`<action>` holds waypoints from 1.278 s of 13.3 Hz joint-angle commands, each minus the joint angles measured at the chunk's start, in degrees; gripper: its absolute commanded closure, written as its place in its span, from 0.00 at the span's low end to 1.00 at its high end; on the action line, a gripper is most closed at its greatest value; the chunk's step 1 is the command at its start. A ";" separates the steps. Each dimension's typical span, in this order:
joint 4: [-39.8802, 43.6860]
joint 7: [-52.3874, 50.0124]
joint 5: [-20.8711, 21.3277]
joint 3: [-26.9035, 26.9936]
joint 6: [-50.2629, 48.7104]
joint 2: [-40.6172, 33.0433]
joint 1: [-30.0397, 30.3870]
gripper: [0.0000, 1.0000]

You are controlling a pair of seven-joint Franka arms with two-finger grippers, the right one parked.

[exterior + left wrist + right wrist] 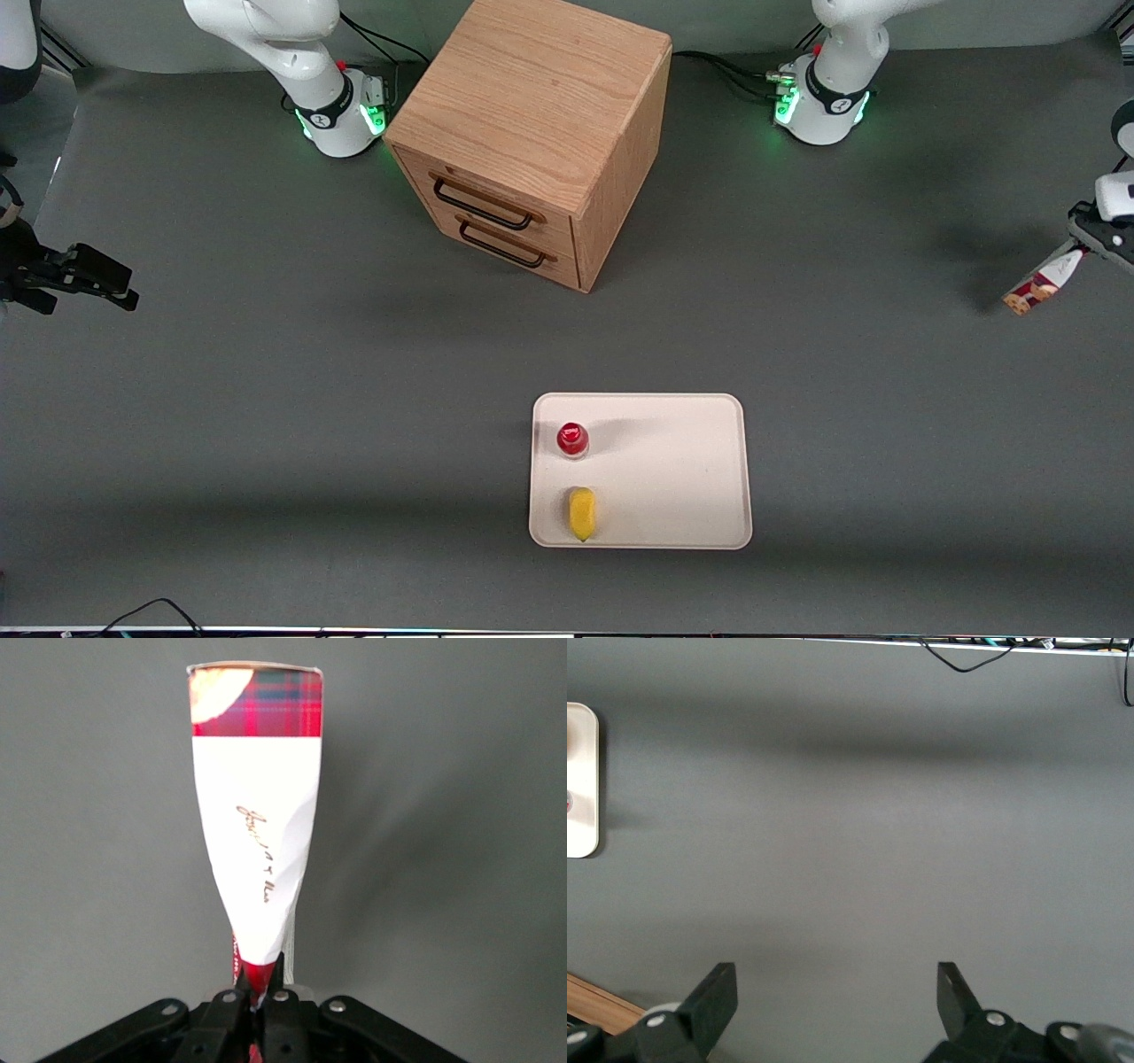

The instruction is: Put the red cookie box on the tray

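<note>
The pincer (1079, 252) is held above the surface (266, 399) at the working arm's end, clamped on one end of the red cookie box (1038, 287). The box is lifted clear of the surface and hangs tilted, free end lowest. From the wrist camera the fingers (232, 997) are seen pinched tight on the carton's narrow end (the white label patch is visibly creased by the squeeze). The tray (673, 470) sits well apart from the box, nearer the front camera than the wooden drawer cabinet (532, 133). Two items are carried on the tray: a red-capped bottle (572, 439), upright, and a yellow object (582, 513) lying nearer the camera, just beside the tray's rim.
</note>
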 commanded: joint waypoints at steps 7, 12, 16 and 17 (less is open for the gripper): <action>27.38 -54.55 -0.87 -20.18 -26.12 10.30 -5.59 1.00; 39.58 -80.49 -5.18 -24.07 -30.33 17.93 -12.25 1.00; 49.00 -98.69 -7.89 -26.17 -31.22 25.67 -19.47 1.00; 51.11 -102.13 -7.99 -27.57 -31.14 27.43 -20.43 1.00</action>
